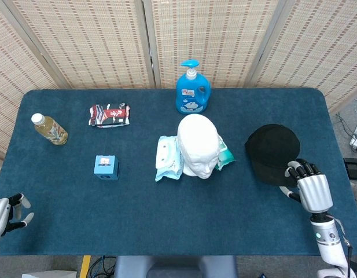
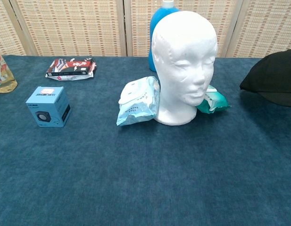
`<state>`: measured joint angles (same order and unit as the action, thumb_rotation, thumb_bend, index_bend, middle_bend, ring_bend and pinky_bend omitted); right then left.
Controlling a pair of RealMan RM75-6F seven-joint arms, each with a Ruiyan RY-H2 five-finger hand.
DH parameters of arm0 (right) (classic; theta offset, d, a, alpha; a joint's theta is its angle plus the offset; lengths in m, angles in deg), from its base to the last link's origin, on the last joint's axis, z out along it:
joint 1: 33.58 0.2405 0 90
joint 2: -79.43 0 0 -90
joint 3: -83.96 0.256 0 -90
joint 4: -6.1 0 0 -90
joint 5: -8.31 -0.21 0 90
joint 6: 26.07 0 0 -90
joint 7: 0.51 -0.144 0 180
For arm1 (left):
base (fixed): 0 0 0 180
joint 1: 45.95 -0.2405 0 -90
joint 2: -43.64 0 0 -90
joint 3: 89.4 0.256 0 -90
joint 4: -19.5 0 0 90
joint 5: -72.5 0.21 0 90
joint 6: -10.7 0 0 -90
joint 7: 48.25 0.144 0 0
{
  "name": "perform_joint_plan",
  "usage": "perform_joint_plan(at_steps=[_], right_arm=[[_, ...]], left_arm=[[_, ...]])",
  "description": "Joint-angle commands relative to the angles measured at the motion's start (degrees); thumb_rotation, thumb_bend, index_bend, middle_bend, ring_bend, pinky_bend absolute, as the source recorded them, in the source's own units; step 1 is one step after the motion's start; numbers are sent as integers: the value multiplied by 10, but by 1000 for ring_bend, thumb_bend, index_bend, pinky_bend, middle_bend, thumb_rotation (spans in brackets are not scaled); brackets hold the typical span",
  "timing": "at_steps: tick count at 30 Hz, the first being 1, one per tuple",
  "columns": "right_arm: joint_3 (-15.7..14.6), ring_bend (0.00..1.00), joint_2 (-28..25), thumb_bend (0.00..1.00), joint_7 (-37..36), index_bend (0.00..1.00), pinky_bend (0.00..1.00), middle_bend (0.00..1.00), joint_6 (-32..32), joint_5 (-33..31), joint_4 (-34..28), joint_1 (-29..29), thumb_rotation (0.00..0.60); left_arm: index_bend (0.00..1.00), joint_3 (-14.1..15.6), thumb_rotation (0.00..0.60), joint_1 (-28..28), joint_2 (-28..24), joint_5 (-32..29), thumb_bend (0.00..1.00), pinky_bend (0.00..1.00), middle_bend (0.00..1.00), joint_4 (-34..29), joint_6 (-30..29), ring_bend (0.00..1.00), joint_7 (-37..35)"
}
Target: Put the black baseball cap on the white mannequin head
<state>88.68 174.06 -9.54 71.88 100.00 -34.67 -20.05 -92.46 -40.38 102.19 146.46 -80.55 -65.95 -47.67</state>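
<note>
On the blue table (image 1: 166, 231), my right hand (image 1: 308, 190) seems to pinch the brim of the black cap (image 1: 273, 152), right of the white head (image 1: 198, 143). Left hand (image 1: 4, 211) idles, fingers apart. Next: carry it across, crown up.

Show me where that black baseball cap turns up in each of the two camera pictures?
Head view: the black baseball cap sits at the right, the right hand at its near edge.
Chest view: the cap is at the right edge, partly cut off.
Shared landmark: the white foam mannequin head, to the cap's left in both.
</note>
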Motion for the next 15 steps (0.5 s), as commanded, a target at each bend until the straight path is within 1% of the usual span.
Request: perform_joint_plan(at_steps=[1, 7, 15], right_arm=[[0, 269, -3, 171, -3, 538, 406, 385, -4, -2, -3, 0, 600], [-1, 260, -7, 297, -6, 538, 396, 374, -12, -4, -8, -1, 600], [0, 256, -8, 394, -9, 538, 389, 371, -17, -6, -11, -1, 600]], left_arm=[[558, 0, 600, 0, 0, 0, 215, 939, 749, 0, 0, 689, 0], [558, 1, 600, -1, -2, -1, 215, 939, 749, -1, 1, 689, 1], [558, 2, 600, -1, -3, -1, 215, 939, 749, -2, 1, 689, 0]])
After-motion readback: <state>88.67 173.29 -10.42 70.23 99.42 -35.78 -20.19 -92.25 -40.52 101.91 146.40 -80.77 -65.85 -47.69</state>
